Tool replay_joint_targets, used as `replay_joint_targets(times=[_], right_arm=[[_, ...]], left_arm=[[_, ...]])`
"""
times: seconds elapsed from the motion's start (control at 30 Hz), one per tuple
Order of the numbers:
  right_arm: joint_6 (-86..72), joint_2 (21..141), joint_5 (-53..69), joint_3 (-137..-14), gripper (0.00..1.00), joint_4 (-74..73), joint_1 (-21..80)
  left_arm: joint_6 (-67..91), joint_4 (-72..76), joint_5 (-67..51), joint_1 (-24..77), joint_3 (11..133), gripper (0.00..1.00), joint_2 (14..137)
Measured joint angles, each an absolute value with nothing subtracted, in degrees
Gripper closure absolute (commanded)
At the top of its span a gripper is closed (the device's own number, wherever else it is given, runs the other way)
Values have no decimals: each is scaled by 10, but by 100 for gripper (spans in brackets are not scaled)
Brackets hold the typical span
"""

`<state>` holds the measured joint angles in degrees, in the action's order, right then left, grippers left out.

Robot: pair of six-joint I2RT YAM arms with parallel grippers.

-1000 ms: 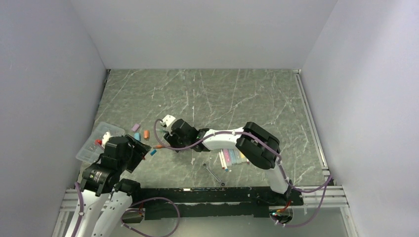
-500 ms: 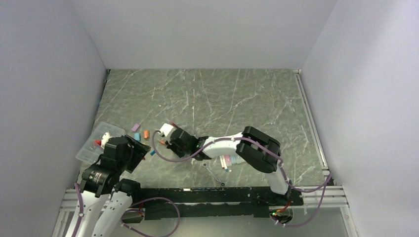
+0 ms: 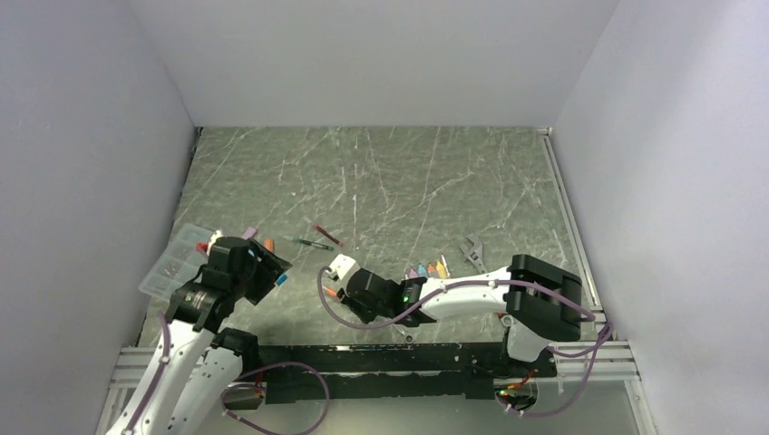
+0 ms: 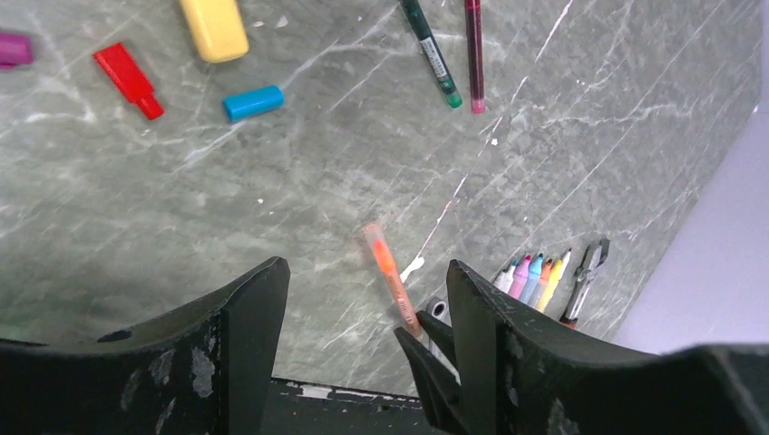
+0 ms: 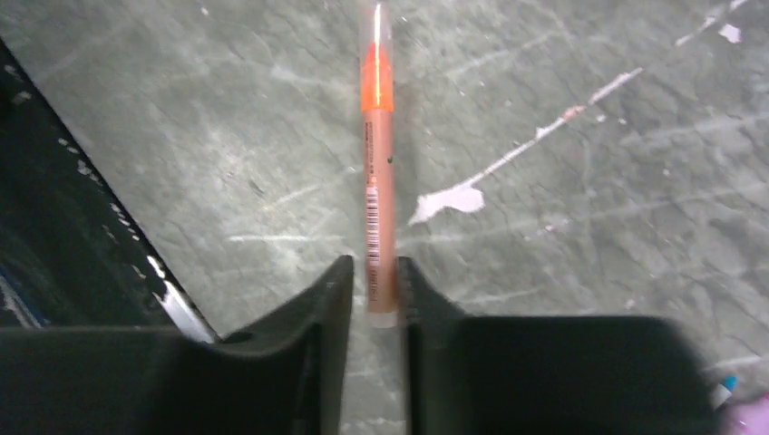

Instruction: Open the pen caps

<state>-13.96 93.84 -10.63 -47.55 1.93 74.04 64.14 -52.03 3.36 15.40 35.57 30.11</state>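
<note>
My right gripper (image 5: 374,265) is opening around the tail of an orange pen (image 5: 377,172). The pen points away from it, low over the table, with a clear cap (image 5: 376,36) over its orange tip. In the top view this gripper (image 3: 338,292) is at the near middle. My left gripper (image 4: 365,268) is open and empty, held above the table, and looks down on the orange pen (image 4: 388,276). Loose caps lie beyond it: yellow (image 4: 213,27), red (image 4: 127,80), blue (image 4: 252,102) and purple (image 4: 13,47).
A green pen (image 4: 432,53) and a dark red pen (image 4: 473,50) lie side by side. A row of coloured markers (image 3: 428,270) and a red-handled tool (image 4: 585,279) lie at the right. A clear plastic tray (image 3: 177,254) sits at the left wall. The black front rail (image 3: 381,349) is close.
My right gripper has pulled back toward the near edge with the orange pen, uncovering the marker row and two pens. My left gripper has shifted slightly away and down.
</note>
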Motion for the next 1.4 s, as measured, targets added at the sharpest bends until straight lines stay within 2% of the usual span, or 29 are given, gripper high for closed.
replay_joint_targets(times=[0.07,0.2,0.57,0.8,0.97,1.03,1.23,1.4], right_arm=[[-155,931,-109,-474,58,1,739],[-168,932,-121,-475,56,-32,737],[-161,1002,-136,-551,53,-80,736],[-143,1043,-129,-600,67,-90,723],[-131,1057,-120,-614,93,-87,721],[-128,1059,-120,-617,100,-87,721],[-129,1044,-121,-608,100,-96,719],[-127,948,-122,-598,100,-138,714]], left_arm=[[635,-498,22,154,356,30,334],[623,-470,5,154,356,30,372],[616,-448,-18,154,351,31,352],[615,-448,-22,154,348,31,352],[611,-447,-22,154,340,31,340],[611,-447,-22,154,339,31,339],[603,-433,-21,154,339,31,345],[590,-411,-21,154,353,32,373]])
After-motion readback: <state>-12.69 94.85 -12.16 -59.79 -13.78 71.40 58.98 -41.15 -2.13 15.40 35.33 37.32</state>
